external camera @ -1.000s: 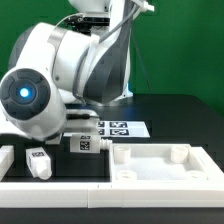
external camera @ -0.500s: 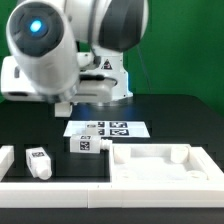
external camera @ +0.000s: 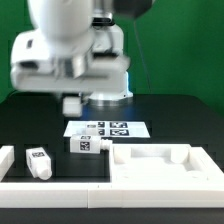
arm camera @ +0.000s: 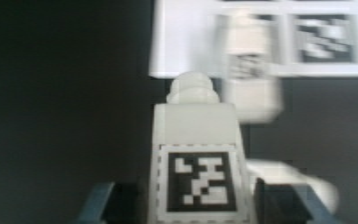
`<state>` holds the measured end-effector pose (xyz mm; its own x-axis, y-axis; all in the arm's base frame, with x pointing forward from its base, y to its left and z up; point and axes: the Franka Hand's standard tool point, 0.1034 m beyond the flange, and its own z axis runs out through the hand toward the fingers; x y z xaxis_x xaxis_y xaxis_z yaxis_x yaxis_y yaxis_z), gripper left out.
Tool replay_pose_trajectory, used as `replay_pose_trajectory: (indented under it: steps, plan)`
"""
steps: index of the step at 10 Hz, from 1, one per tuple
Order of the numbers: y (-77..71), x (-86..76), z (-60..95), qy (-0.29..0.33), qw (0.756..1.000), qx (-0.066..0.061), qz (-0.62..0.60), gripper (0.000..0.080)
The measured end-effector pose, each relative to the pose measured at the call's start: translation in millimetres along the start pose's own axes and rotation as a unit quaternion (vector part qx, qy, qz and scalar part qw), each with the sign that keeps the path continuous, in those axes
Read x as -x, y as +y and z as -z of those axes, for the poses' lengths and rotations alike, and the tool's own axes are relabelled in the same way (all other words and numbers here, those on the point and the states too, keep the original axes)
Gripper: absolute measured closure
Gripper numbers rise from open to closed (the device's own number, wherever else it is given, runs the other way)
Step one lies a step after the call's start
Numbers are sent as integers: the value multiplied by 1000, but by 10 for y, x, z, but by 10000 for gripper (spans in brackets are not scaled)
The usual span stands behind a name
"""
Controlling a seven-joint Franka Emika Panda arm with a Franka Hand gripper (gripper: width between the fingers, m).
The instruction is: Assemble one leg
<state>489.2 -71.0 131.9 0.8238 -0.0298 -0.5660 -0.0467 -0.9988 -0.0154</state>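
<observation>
In the wrist view my gripper (arm camera: 183,203) is shut on a leg (arm camera: 197,125), a white oblong block with a black-and-white tag, held between the two blue fingers (arm camera: 105,205). In the exterior view the arm is blurred and high above the table, and a pale block (external camera: 71,103) hangs under it. Another leg (external camera: 88,143) lies at the marker board's front edge; it also shows in the wrist view (arm camera: 247,65). One more leg (external camera: 40,162) lies at the exterior view's left.
The marker board (external camera: 108,128) lies at the table's middle, also in the wrist view (arm camera: 318,45). A large white panel with recesses (external camera: 165,170) lies at the front right. A further white block (external camera: 5,158) sits at the far left edge.
The arm has swung up and turned, uncovering the exterior view's left side of the table. The legs on the table have not moved.
</observation>
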Motion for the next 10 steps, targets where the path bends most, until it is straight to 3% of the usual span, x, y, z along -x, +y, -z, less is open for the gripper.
replay_pose_trajectory:
  steps: [1, 2, 3, 6, 7, 8, 10]
  plan:
    - [-174, -4, 315, 48, 999, -20, 2, 515]
    - [-130, 7, 439, 84, 996, -19, 9, 515]
    - [28, 32, 300, 88, 996, -20, -3, 515]
    - [-1, -84, 361, 203, 979, -10, -3, 515]
    - [-165, -199, 484, 243, 970, -8, -13, 515]
    - [-430, -331, 721, 292, 956, -13, -22, 515]
    - [-850, -445, 1049, 363, 930, -20, -43, 515]
